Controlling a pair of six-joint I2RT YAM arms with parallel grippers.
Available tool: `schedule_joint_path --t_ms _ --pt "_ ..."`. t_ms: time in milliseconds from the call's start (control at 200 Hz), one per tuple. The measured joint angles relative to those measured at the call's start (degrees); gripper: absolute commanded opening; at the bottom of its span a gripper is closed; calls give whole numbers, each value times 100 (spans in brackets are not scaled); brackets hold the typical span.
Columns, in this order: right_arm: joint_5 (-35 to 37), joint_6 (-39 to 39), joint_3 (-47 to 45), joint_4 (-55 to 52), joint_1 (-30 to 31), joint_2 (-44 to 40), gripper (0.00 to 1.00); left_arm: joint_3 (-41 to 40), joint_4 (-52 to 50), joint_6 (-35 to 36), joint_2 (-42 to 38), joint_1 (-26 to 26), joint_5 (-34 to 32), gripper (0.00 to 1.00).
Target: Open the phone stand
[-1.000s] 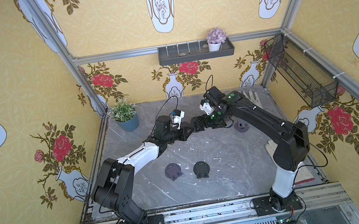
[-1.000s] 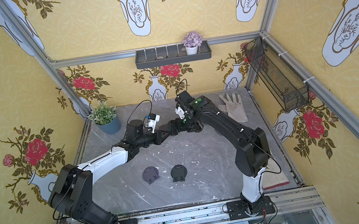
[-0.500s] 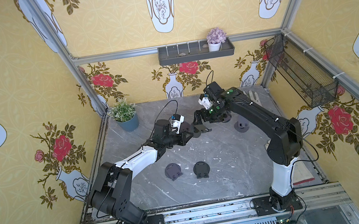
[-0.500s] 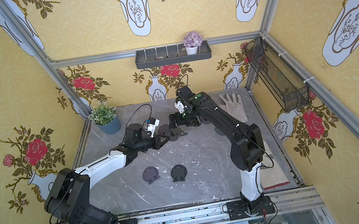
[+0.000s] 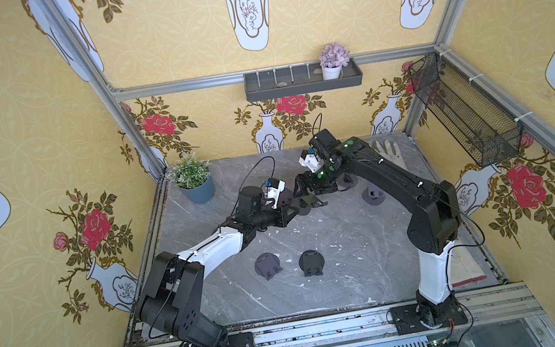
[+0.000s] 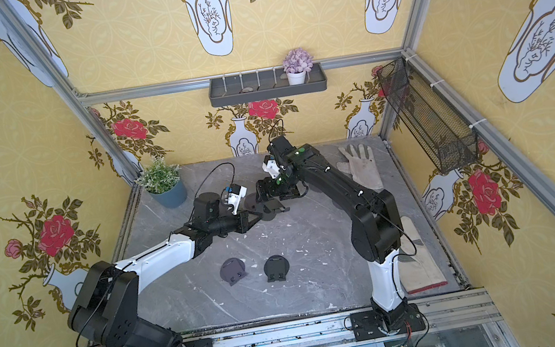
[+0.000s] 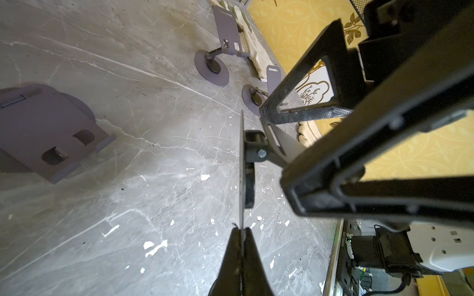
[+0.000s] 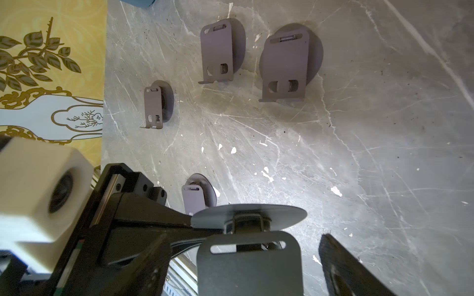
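Left gripper (image 7: pixel 241 232) pinched tight on the round base rim of the phone stand (image 7: pixel 249 179), which was held above the table (image 5: pixel 356 263) between both arms. Right gripper (image 7: pixel 278 146): jaws spread, straddling the stand's plate; contact unclear.

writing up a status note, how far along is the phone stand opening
Done: two phone stands stand open by the glove. In hand: left gripper pinches a third's base disc; open right gripper straddles its plate. Left: finishing it, plus at least two folded stands.

Right pincer (image 7: pixel 278 147) shifted slightly left — astride phone stand (image 7: pixel 249 184).
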Motion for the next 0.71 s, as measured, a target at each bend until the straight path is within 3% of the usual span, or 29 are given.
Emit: schedule_joint_path --t_ms 405,710 --pt "-66 0 -59 94 20 4 59 44 -55 72 11 2 11 0" --pt "289 7 334 -155 70 4 57 107 140 -59 46 2 7 0"
